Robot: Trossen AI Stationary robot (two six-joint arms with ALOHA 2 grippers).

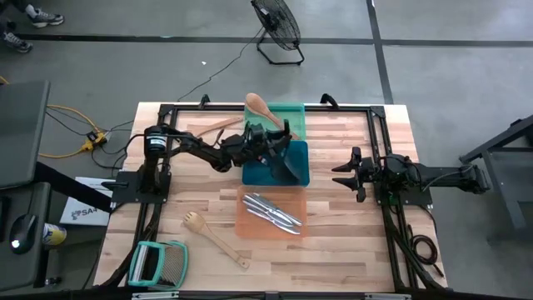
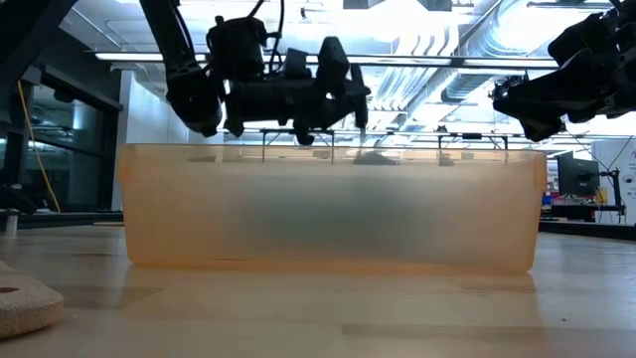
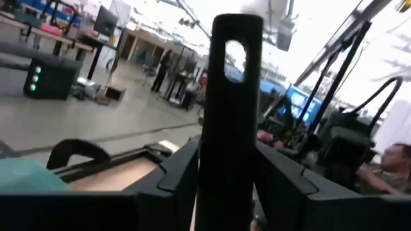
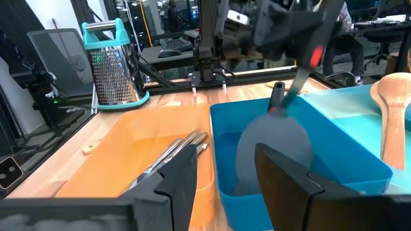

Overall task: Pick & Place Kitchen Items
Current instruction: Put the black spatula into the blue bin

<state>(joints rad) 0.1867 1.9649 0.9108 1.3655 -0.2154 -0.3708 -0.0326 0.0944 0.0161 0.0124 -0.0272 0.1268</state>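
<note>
A black spatula (image 1: 283,161) stands tilted in the blue tray (image 1: 301,177), its round blade (image 4: 273,151) down inside the tray. My left gripper (image 1: 275,140) reaches in from the table's left and is shut on the spatula's handle. A wooden spoon (image 1: 263,111) lies in the green tray (image 1: 296,112) behind, its bowl over the tray's far left corner. Silver utensils (image 1: 273,212) lie in the orange tray (image 1: 246,223). My right gripper (image 1: 350,173) waits open at the table's right, with nothing between its fingers. My left gripper pinches the spatula's handle (image 3: 230,135) between its two fingers, below the hanging hole at the handle's free end. The fingers come roughly level from the table's left and lie across the handle. The spatula stands tilted, blade down in the blue tray.
A wooden fork (image 1: 215,237) lies on the bare table near the front left, beside a teal-framed grater (image 1: 158,262). Another wooden utensil (image 1: 218,125) lies by the far left frame rail. Black frame rails run along the table's edges.
</note>
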